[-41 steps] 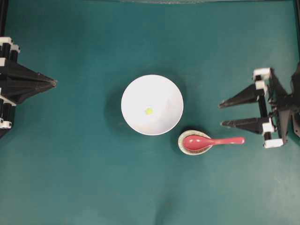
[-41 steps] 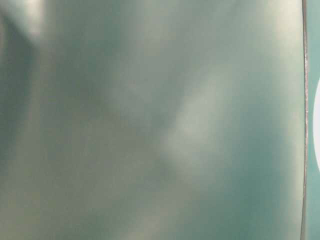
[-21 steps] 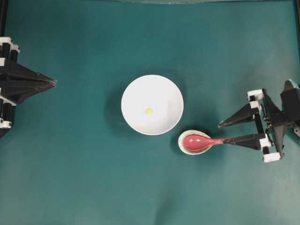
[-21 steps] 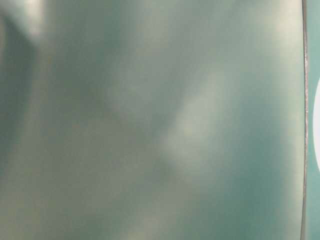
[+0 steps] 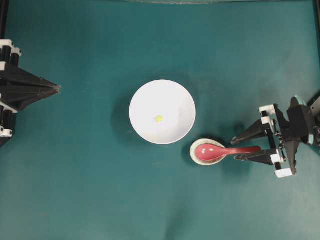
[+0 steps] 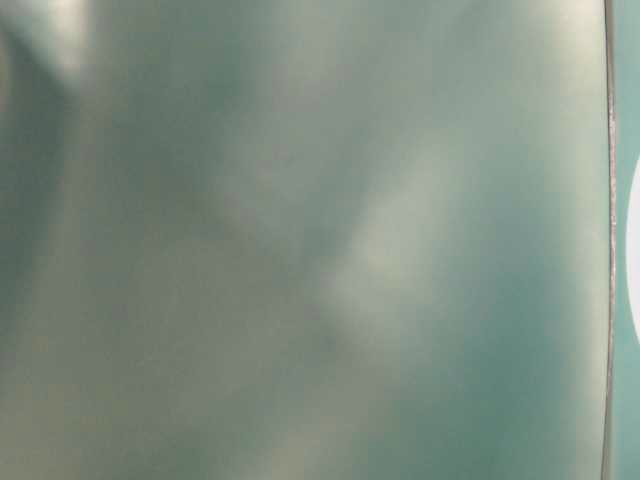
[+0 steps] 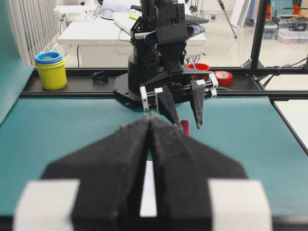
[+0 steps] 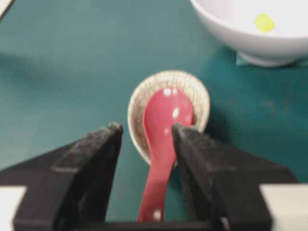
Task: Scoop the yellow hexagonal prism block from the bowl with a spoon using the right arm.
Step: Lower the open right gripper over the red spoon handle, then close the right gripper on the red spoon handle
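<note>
The glossy pink-red ceramic-looking soup spoon (image 8: 163, 139) is straddled by the wide-open right gripper (image 8: 144, 130); likely rigid and slippery, its straight handle between the fingers should be pinched squarely.

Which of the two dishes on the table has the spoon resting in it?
The small speckled spoon rest, not the large white bowl. It holds the pink-red spoon; the bowl holds only the yellow block.

A robotics lab: a teal-covered table (image 7: 57, 139), and at twelve o'clock behind it a white workbench (image 7: 96, 31), stacked yellow-and-blue tubs (image 7: 50, 70), tape rolls (image 7: 223, 77) and black frame posts (image 7: 259, 31).
</note>
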You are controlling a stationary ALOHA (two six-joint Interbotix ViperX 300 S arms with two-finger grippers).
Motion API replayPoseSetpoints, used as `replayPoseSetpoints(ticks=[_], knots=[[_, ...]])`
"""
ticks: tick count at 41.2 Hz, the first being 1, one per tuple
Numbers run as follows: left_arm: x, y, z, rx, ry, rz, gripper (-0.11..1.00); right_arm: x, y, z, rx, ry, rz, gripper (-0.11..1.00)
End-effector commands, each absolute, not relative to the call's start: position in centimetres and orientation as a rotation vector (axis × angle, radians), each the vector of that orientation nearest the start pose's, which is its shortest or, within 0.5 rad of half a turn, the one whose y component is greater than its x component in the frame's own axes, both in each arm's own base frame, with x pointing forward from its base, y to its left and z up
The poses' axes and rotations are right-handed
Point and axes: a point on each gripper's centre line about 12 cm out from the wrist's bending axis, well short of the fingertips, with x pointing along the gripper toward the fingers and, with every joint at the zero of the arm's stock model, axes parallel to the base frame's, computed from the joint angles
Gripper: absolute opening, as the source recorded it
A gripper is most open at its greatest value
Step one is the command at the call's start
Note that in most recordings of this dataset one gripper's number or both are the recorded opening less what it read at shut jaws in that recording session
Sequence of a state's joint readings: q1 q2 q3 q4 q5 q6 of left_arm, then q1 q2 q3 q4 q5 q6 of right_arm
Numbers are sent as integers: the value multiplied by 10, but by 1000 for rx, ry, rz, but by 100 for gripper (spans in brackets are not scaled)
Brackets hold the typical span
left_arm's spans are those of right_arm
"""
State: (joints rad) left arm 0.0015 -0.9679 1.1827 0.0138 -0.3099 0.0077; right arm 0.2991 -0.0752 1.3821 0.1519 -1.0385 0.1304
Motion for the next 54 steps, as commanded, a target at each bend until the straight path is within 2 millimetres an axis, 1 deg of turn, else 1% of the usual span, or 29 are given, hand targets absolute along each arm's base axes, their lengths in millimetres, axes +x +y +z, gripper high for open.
replayPoseSetpoints(ticks=[1, 14, 25, 36, 54], knots=[[200, 0, 300, 24, -115, -1, 0, 223, 55, 109, 152, 275, 140, 54], [200, 0, 299, 24, -110, -1, 0, 220, 58, 94, 149, 343, 118, 54], [200, 0, 299, 24, -110, -1, 0, 222, 58, 83, 138, 383, 106, 54], [200, 0, 299, 23, -110, -1, 0, 226, 55, 83, 141, 379, 68, 54], [200, 0, 299, 24, -109, -1, 0, 229, 56, 84, 144, 375, 66, 54]])
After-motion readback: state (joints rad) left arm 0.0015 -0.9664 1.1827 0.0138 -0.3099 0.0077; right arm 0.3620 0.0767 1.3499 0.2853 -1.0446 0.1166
